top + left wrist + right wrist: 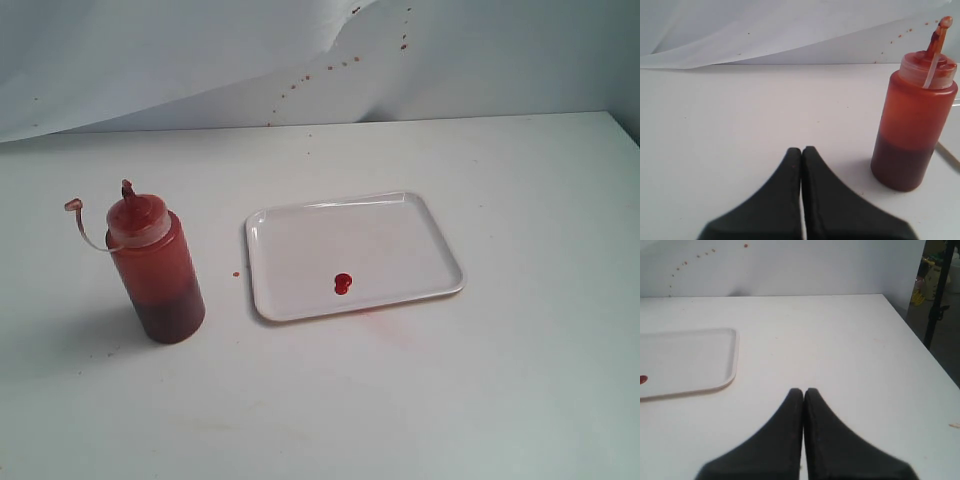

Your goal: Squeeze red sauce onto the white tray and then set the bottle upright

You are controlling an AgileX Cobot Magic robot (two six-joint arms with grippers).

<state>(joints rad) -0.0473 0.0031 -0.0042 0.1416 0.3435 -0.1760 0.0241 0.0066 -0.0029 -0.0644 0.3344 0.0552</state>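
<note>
Left tool (801, 151), closed, sits near upright bottle (912, 125).

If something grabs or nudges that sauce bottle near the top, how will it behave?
The bottle stands upright, tall for its base, so a push near the nozzle would probably tip it. Its darker fill sits low, likely steadying it. The translucent plastic wall looks soft, so a firm grip may squeeze sauce out.

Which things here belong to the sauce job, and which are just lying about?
Job: bottle, standing upright; white tray; red sauce, a blob on the tray.
Lying about: red specks on the backdrop; faint pinkish smear on the table beside the tray.
</note>
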